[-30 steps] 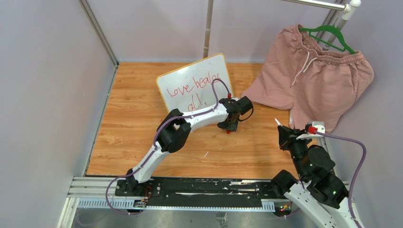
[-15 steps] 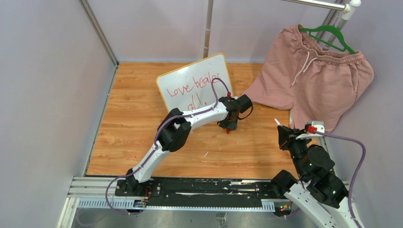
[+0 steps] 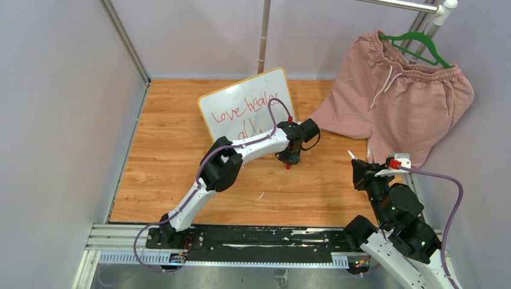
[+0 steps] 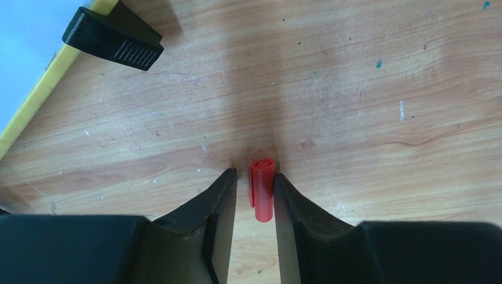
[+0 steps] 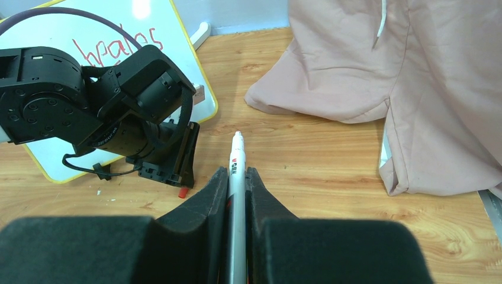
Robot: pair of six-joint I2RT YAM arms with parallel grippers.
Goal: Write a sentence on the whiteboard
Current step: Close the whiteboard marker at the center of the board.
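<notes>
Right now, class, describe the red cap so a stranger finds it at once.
Start at the whiteboard standing on the wooden table. Before its right corner the left gripper points down. Between its fingers is the marker cap: small, red, tubular, unlike the black board foot nearby.

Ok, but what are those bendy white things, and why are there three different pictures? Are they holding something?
Those are robot arms, the left arm and the right arm. Each ends in a pincher called a gripper. One picture looks down from above. The other two come from small cameras on the wrists, so you see the black fingers up close. On the wooden table stands a whiteboard with red writing, something like "love heales all". Pink shorts hang on a green hanger. The right gripper pinches a white marker. The left gripper has its fingers on either side of a small red cap, with a gap on one side.
</notes>
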